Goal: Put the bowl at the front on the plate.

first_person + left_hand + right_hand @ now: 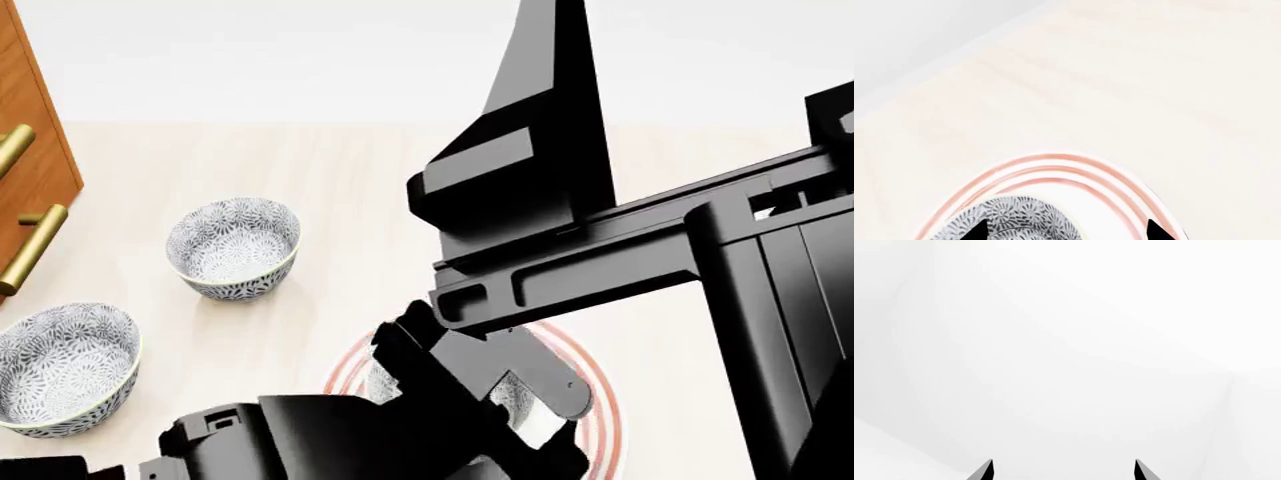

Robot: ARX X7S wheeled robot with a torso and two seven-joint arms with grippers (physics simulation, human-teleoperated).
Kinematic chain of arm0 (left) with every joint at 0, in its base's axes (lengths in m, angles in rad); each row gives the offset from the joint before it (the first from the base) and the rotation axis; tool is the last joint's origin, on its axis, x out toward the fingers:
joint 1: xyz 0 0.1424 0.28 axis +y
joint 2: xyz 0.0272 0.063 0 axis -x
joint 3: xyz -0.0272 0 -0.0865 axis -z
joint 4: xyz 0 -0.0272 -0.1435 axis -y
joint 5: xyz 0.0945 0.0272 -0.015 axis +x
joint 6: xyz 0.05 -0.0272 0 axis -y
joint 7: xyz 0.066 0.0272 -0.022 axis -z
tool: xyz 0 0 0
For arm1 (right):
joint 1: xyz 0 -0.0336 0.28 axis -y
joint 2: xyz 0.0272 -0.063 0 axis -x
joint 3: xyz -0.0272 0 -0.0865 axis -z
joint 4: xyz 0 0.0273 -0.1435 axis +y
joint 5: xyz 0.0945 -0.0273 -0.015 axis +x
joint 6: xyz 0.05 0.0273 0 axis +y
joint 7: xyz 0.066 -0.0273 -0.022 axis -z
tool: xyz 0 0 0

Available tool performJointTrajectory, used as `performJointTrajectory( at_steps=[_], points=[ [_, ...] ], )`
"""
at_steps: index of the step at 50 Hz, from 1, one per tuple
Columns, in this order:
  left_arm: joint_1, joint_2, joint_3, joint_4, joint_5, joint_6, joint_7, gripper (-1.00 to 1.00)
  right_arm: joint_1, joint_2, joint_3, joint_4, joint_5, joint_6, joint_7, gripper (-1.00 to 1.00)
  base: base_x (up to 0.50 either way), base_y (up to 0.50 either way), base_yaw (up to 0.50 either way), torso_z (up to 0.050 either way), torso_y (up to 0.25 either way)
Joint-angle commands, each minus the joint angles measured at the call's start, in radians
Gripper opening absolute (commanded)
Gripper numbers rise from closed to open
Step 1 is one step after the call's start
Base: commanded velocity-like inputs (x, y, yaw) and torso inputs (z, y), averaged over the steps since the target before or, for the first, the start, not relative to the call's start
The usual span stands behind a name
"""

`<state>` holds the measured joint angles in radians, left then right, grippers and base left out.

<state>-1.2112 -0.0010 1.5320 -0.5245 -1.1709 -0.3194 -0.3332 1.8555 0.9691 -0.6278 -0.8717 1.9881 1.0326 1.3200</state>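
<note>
The white plate with thin red rings lies on the pale wooden table. The grey-blue floral bowl rests on it, off to one side. My left gripper hangs just above them, open; one fingertip overlaps the bowl and the other stands over the plate's rim. In the head view my left arm hides most of the plate, and only slivers of the bowl show. My right gripper is open with nothing in it and faces a blank white wall.
Two matching floral bowls stand on the table to the left of the plate. A wooden cabinet with brass handles fills the far left. My raised right arm crosses the head view's right side.
</note>
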Motion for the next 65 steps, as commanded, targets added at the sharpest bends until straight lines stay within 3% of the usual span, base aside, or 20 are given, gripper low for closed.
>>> performJointTrajectory(
  at_steps=[1, 13, 33, 48, 50, 58, 65],
  points=[
    [-0.027, -0.014, -0.048, -0.058, -0.097, 0.027, 0.042, 1.00, 0.033, 0.007, -0.007, -0.013, 0.039, -0.007, 0.037, 1.00, 0.00, 0.00, 0.00, 0.000, 0.000],
    [-0.071, -0.036, -0.094, -0.148, -0.127, 0.039, 0.084, 1.00, 0.055, 0.001, -0.020, -0.016, 0.056, -0.014, 0.067, 1.00, 0.00, 0.00, 0.00, 0.000, 0.000],
    [-0.134, -0.001, -0.159, -0.533, -0.163, 0.113, 0.187, 1.00, 0.081, -0.002, -0.025, -0.014, 0.064, -0.008, 0.054, 1.00, 0.00, 0.00, 0.00, 0.000, 0.000],
    [-0.139, 0.000, -0.160, -0.698, -0.292, 0.232, 0.169, 1.00, 0.082, -0.020, -0.041, -0.009, 0.047, -0.003, 0.052, 1.00, 0.00, 0.00, 0.00, 0.000, 0.000],
    [-0.137, -0.015, -0.161, -0.673, -0.289, 0.254, 0.175, 1.00, 0.078, -0.022, -0.037, -0.011, 0.038, -0.004, 0.047, 1.00, 0.00, 0.00, 0.00, 0.000, 0.000],
    [-0.106, -0.128, -0.179, -0.492, -0.289, 0.306, 0.007, 1.00, 0.012, -0.028, -0.022, -0.018, -0.043, -0.014, 0.002, 1.00, 0.00, 0.00, 0.00, 0.000, 0.000],
    [-0.081, -0.294, -0.197, -0.150, -0.271, 0.363, -0.219, 1.00, -0.027, -0.023, -0.012, -0.030, -0.079, -0.025, -0.015, 1.00, 0.00, 0.00, 0.00, 0.000, 0.000]
  ],
)
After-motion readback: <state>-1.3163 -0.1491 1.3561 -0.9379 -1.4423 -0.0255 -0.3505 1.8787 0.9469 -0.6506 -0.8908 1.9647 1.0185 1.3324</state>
